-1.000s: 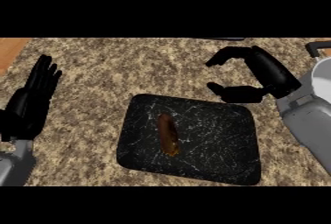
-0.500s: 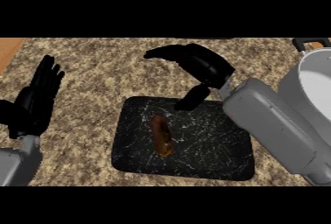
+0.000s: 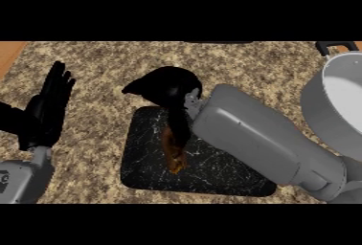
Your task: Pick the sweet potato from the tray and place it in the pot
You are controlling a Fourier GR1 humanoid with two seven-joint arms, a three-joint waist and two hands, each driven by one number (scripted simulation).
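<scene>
One sweet potato [image 3: 175,161], long axis near-to-far.

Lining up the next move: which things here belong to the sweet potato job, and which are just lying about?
Job: sweet potato, lying on the tray; pot at the right; right hand, over the sweet potato's far end.
Lying about: left hand, resting open at the left; counter.

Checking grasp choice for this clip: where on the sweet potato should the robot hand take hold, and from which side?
Probably grip the sweet potato at its middle, coming down from above, closing across its narrow width. It lies flat on the tray, long and slim, its long axis pointing away from the robot.
</scene>
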